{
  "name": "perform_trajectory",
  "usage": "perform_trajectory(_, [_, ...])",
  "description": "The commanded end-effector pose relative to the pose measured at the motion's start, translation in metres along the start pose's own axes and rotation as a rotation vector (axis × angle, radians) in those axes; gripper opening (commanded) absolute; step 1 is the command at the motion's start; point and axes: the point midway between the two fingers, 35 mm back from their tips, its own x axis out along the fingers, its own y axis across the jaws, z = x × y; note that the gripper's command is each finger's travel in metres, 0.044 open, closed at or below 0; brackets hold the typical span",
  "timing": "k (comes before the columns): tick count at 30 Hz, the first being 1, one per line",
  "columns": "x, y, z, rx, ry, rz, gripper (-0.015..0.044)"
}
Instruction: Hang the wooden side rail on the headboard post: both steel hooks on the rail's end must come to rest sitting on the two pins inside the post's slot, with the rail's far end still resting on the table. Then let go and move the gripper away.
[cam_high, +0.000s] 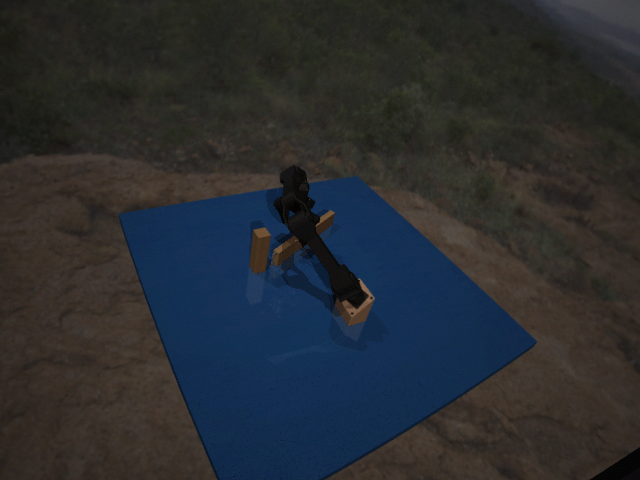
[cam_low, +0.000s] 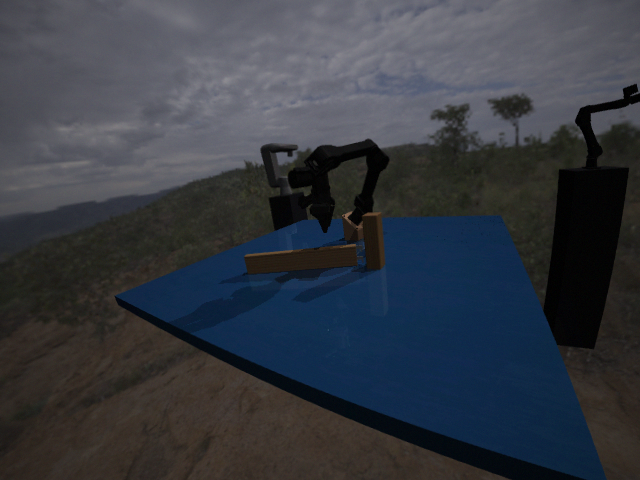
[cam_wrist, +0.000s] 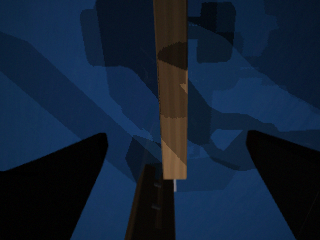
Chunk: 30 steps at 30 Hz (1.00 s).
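The wooden side rail (cam_high: 285, 251) (cam_low: 299, 259) (cam_wrist: 173, 100) lies on the table, its hook end close to the headboard post (cam_high: 259, 251) (cam_low: 374, 240) (cam_wrist: 148, 220) with a small gap between. A steel hook (cam_wrist: 175, 185) sticks out of the rail's end in the wrist view. The post stands upright. Its dark slot face shows two small pins, and no hook is seen sitting on them. My gripper (cam_low: 324, 230) (cam_wrist: 176, 138) is open and empty above the rail. In the wrist view the fingers stand to either side of the rail near its hook end.
The blue table top (cam_high: 310, 397) (cam_low: 439, 330) carries everything. My arm's base stands in a light wooden block (cam_high: 356, 312) (cam_low: 353, 230). Beyond the table in the exterior view are a black pedestal with an arm (cam_low: 586, 253) and a grey arm on another pedestal (cam_low: 286, 210).
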Motion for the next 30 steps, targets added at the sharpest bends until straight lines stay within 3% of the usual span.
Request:
perform_trajectory(1, [0.012, 0.001, 0.002, -0.014, -0.007, -0.003, 0.044])
perform_trajectory(4, [0.032, 0.0, 0.001, -0.014, -0.006, -0.002, 0.044])
perform_trajectory(30, [0.072, 0.001, 0.002, -0.015, -0.006, -0.002, 0.044])
